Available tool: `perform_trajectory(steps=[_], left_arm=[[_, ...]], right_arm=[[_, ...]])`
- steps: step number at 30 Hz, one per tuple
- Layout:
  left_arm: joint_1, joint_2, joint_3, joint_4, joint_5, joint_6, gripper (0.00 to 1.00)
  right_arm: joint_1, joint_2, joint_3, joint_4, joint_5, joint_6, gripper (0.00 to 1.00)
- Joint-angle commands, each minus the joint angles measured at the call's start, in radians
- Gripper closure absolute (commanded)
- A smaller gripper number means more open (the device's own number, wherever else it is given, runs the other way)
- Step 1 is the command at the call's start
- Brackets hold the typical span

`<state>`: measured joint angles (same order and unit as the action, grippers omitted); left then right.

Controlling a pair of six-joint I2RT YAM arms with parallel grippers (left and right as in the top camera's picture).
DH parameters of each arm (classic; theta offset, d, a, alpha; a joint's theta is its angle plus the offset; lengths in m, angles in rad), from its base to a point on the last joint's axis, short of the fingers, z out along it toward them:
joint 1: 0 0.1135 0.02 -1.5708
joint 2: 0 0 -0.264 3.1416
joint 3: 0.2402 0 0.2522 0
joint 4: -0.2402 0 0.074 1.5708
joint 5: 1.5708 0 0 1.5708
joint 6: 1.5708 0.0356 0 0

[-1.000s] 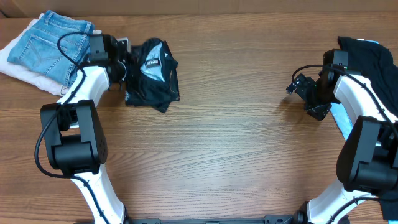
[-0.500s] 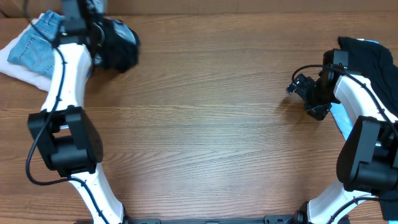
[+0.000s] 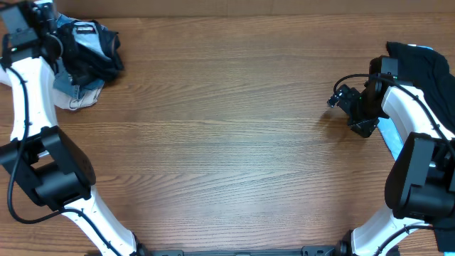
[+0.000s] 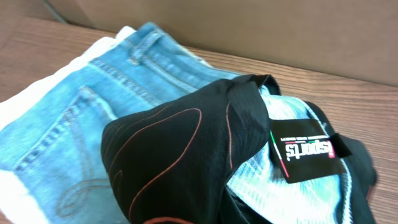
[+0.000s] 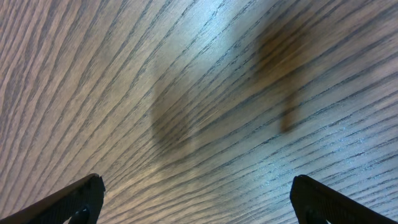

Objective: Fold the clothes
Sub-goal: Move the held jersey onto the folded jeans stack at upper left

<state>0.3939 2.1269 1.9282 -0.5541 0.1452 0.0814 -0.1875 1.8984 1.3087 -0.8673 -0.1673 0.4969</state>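
Jersey [image 3: 96, 55]: bunched into a dark heap at the far left corner of the table [image 3: 227, 142]; over the jeans; black with thin orange lines; pale lining showing at one side; resting or hanging just above the denim, cannot tell.
Tag [image 4: 308, 149]: black with white lettering; turned outward on the pale lining.
Left fingers: pressed together; pinching the jersey; hidden among its folds in both views.
Left arm [image 3: 18, 78]: stretched to the far left edge; wrist just beside the heap.
Jeans [image 4: 74, 112]: blue denim; flat; partly covered by the jersey.
White cloth [image 4: 15, 102]: under the jeans; edge showing at the left and near side.
Right fingers [image 5: 74, 199]: spread wide; nothing between them; bare wood below.
Right arm [image 3: 409, 107]: at the right edge; well apart from the jersey.
Black garment [image 3: 419, 64]: plain; far right corner; behind the right arm.
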Motion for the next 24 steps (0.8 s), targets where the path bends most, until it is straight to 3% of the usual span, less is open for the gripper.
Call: perform_trajectory(steps=[1,4,8,13,16,19,24], left_arm=[[0.040,-0.005,0.056,0.010,0.013,-0.035,0.92],[0.074,-0.004,0.055,0.003,0.008,-0.046,0.91],[0.120,-0.004,0.036,0.002,0.001,-0.052,0.75],[0.156,0.031,0.028,-0.033,0.002,-0.054,0.69],[0.157,0.057,0.028,-0.058,0.002,-0.060,0.56],[0.157,0.055,0.029,-0.073,0.005,-0.079,0.36],[0.163,0.042,0.048,-0.071,0.005,-0.127,0.20]], right_arm=[[0.000,-0.032,-0.005,0.003,0.010,-0.003,0.00],[0.000,-0.032,-0.005,0.003,0.010,-0.003,0.00],[0.000,-0.032,-0.005,0.003,0.010,-0.003,0.00],[0.000,-0.032,-0.005,0.003,0.010,-0.003,0.00],[0.000,-0.032,-0.005,0.003,0.010,-0.003,0.00],[0.000,-0.032,-0.005,0.003,0.009,-0.003,0.00],[0.000,-0.032,-0.005,0.003,0.010,-0.003,0.00]])
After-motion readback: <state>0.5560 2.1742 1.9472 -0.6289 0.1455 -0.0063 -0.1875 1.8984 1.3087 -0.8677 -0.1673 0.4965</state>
